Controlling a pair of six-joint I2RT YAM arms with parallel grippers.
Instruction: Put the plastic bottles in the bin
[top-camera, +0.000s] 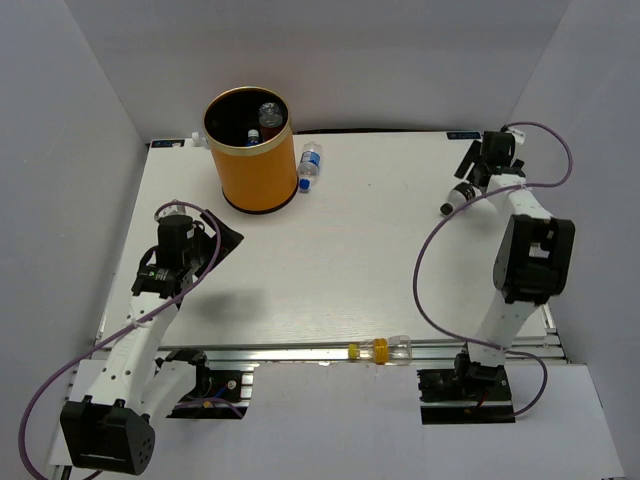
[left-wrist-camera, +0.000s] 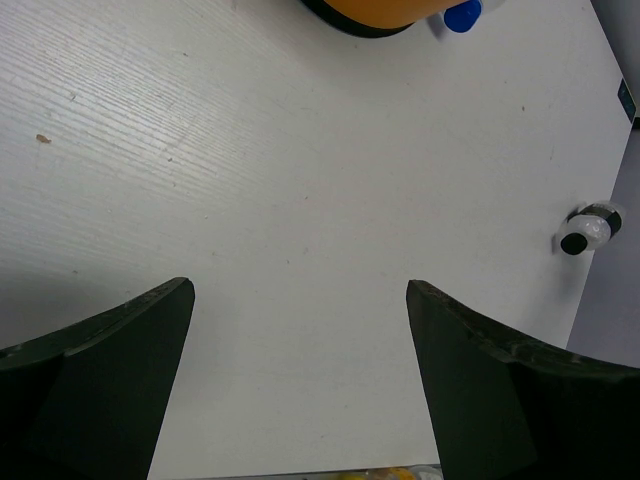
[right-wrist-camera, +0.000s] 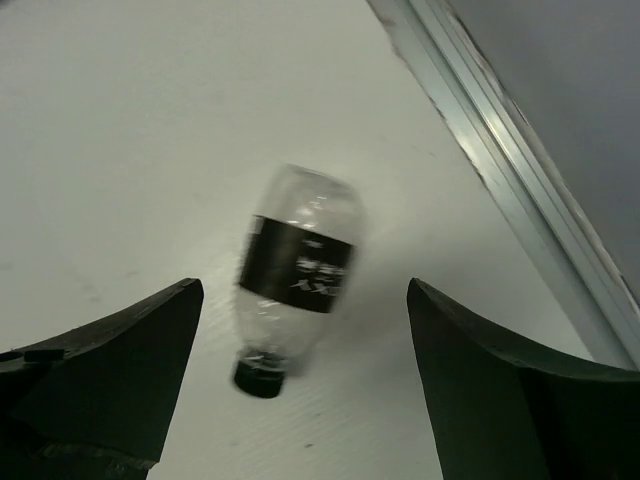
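White table (top-camera: 380, 250), walled in on three sides, aluminium rail (top-camera: 300, 350) along the near edge.

Left arm (top-camera: 150, 310) reaches up the left side of the table. Right arm (top-camera: 525, 260) reaches to the far right corner.

Bin (top-camera: 252, 165): orange, black inside, upright at far left-centre. At least two bottles (top-camera: 270, 113) are already inside; too small to tell the labels.

Left claw (left-wrist-camera: 298, 290): jaws spread wide, nothing between them, only bare table under it. It points to the right, across the table in front of the bin.

Right claw (right-wrist-camera: 300, 285): jaws spread wide, holding nothing. Black-label bottle (right-wrist-camera: 297, 265) lies on the table below the gap, black cap toward the camera, clear of both fingers. It is blurred in the wrist view. It sits at the far right, near the table's side edge, well apart from the bin.

Blue-label bottle (top-camera: 310, 165): on its side just right of the bin's base, blue cap toward the near side. Can't tell if it touches the wall.

Yellow-label bottle (top-camera: 380, 350): on its side along the rail at the near edge, between the two arm bases, closer to the right one.
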